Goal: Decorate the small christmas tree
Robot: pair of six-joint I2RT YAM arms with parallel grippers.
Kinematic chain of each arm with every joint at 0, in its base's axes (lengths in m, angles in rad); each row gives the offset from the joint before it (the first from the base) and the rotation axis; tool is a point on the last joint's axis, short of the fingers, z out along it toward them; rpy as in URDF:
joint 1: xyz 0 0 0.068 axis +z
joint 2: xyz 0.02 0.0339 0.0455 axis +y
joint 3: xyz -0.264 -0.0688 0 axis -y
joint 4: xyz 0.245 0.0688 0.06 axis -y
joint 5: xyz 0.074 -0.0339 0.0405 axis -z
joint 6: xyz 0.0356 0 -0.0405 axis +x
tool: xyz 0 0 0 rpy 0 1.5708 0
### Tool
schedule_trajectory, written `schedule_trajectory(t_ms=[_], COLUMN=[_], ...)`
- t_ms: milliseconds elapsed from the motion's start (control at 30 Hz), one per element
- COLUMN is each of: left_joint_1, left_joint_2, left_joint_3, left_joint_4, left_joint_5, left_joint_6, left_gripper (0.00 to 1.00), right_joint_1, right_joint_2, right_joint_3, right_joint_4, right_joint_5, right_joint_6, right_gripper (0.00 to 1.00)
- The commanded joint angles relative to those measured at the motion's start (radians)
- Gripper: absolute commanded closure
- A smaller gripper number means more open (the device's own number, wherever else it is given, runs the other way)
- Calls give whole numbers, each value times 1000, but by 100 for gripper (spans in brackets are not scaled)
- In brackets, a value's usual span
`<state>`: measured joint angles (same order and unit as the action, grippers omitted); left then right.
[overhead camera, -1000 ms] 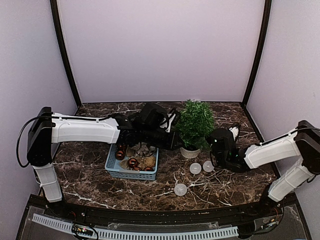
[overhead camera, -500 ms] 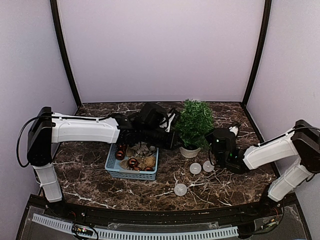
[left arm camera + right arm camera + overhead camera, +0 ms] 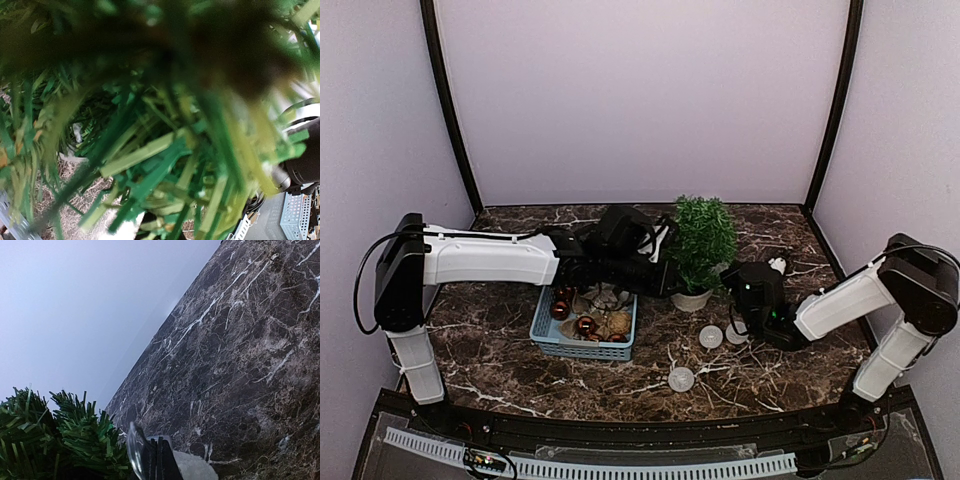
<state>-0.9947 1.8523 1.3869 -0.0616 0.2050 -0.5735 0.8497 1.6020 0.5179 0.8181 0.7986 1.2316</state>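
Right end effector (image 3: 732, 282) nearer small christmas tree (image 3: 702, 238), tree shifted left

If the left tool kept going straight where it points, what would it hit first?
Most likely the small christmas tree. Its green needles fill the wrist camera view of the left tool, seemingly very close.

Overhead view: bright, even, soft light from above; weak shadows on surface (image 3: 770, 375) just beside small christmas tree (image 3: 705, 238). My left wrist view: tree needles against lens, everything smeared, yellow-green blur, dim at top. My right wrist view: marble veins beyond tree sharp, wall pale, hazy.
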Motion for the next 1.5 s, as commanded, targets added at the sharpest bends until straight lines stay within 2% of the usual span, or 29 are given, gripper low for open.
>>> schedule_trajectory(t_ms=[0,633,1167,1233,1467], left_joint_1=[0,23,37,39,45], left_joint_2=[-25,-21,-40,-48,-59], left_joint_3=[-9,-8,-19,-28,-34], left_joint_4=[12,37,28,30,30], left_joint_5=[41,57,35,30,33], left_joint_6=[4,-4,-3,-3,-2], left_gripper=[100,100,100,100,100], right_joint_1=[-1,8,8,8,8], right_joint_2=[26,69,85,60,-57], right_joint_3=[15,-9,-6,-18,-30], right_joint_4=[21,142,115,114,-8], right_joint_5=[-36,-235,-366,-363,-326], right_joint_6=[-13,-88,-98,-97,-125], right_gripper=[100,100,100,97,78])
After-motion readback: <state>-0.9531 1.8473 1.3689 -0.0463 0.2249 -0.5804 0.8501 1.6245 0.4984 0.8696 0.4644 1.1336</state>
